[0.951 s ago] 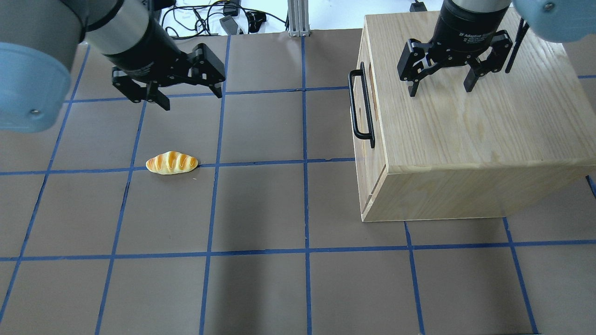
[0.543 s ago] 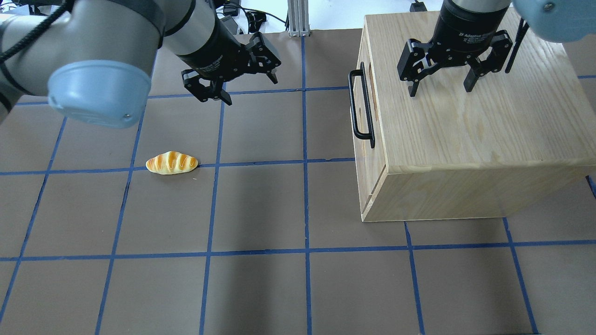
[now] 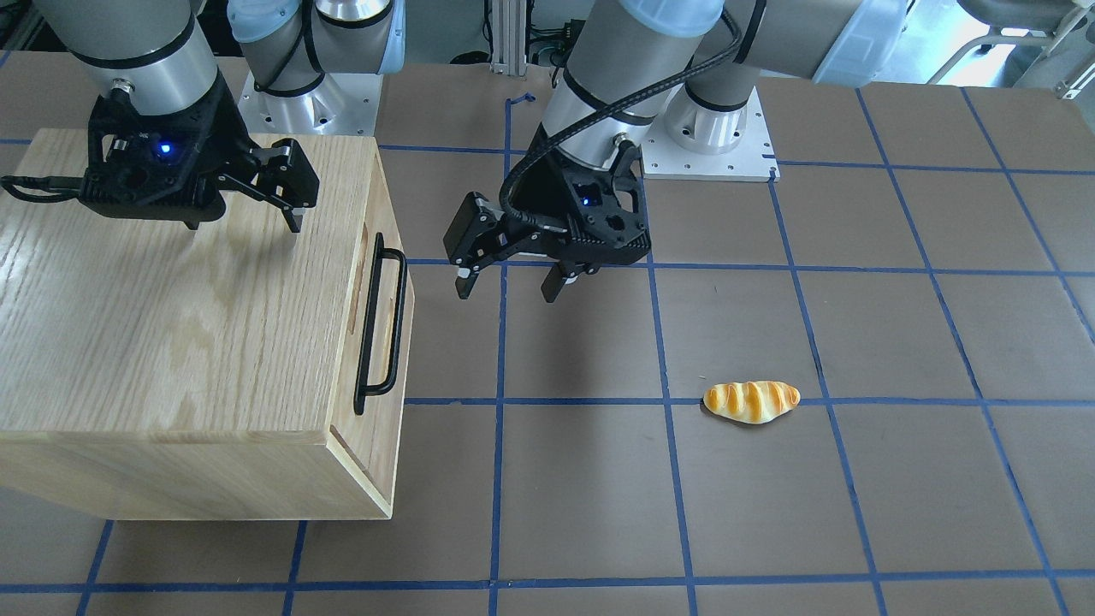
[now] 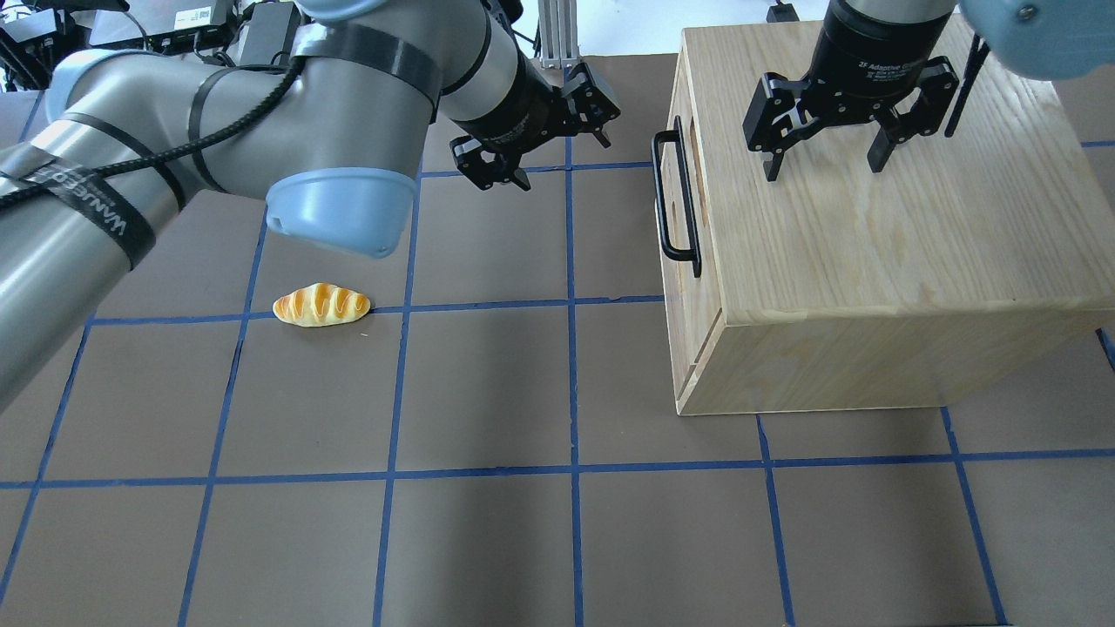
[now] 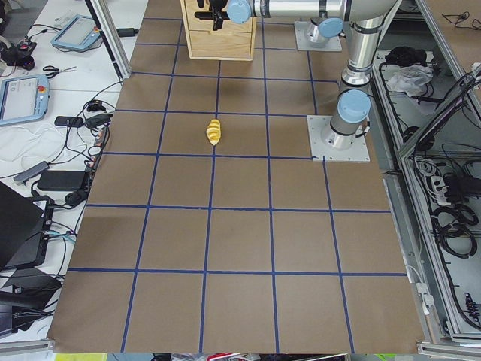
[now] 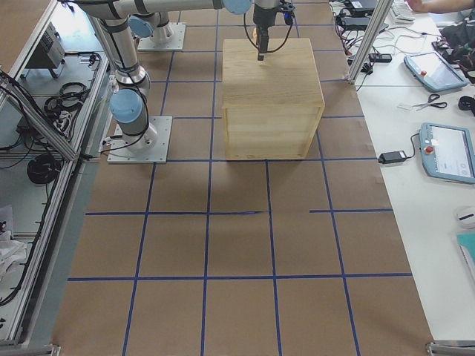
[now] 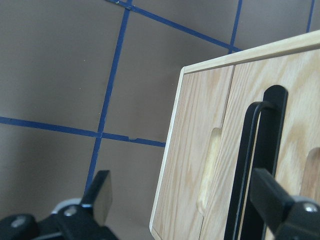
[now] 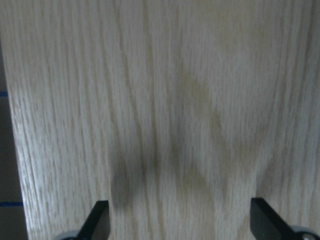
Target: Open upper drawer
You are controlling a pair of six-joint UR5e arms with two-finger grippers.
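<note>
The upper drawer sits flush in the front of the oak cabinet. Its black bar handle faces the table's middle and also shows in the front-facing view. My left gripper is open and empty, a short way in front of the handle's far end and not touching it. It also shows in the front-facing view. Its wrist view shows the handle close ahead between the spread fingers. My right gripper is open and empty, hovering just over the cabinet top.
A toy bread roll lies on the brown mat at centre left, away from both arms. The cabinet fills the table's right side. Cables and an aluminium post stand beyond the far edge.
My left arm has swung right across the mat, bringing its open gripper close to the drawer handle. The right gripper, cabinet and bread roll have not moved.
</note>
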